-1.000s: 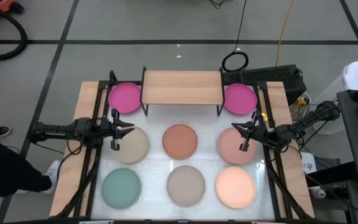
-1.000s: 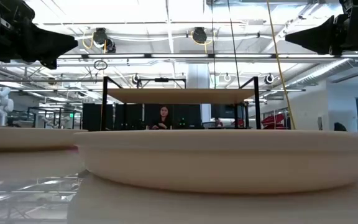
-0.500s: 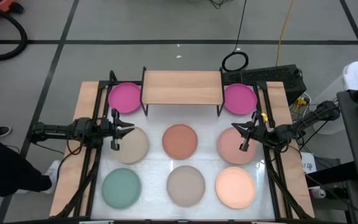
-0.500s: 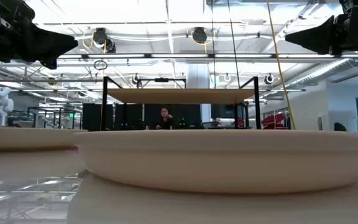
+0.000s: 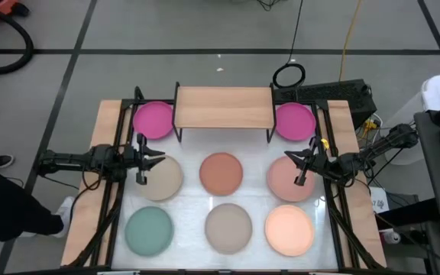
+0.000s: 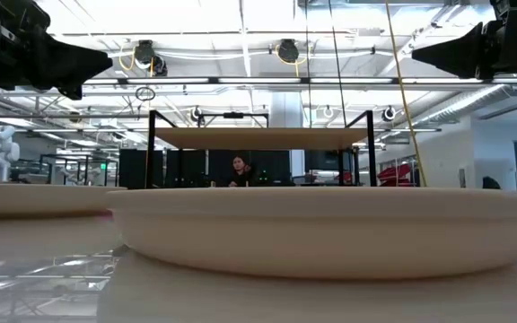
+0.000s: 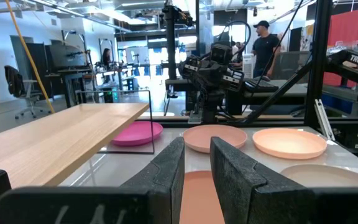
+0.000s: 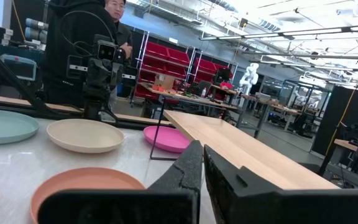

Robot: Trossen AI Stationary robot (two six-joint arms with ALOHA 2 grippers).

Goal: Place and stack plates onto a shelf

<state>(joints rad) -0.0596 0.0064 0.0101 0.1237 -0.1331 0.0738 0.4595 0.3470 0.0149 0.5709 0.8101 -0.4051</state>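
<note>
Nothing stacked yet: my left gripper point(image 5: 140, 160), jaws slightly parted, hovers by the beige plate point(image 5: 161, 176), right gripper point(image 5: 299, 166) closed and empty; shelf point(image 5: 224, 107) bare, so first pickup comes next.

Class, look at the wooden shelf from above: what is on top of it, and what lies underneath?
The shelf top is bare wood; no plate rests on it. From above, the board hides what lies underneath; the low view shows open space between its legs.

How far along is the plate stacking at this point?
Nothing is done: the shelf is bare. Nothing is in hand: the left gripper hovers over the beige plate with a small gap, the right gripper, shut, over the pink plate. All eight plates remain on the table.
</note>
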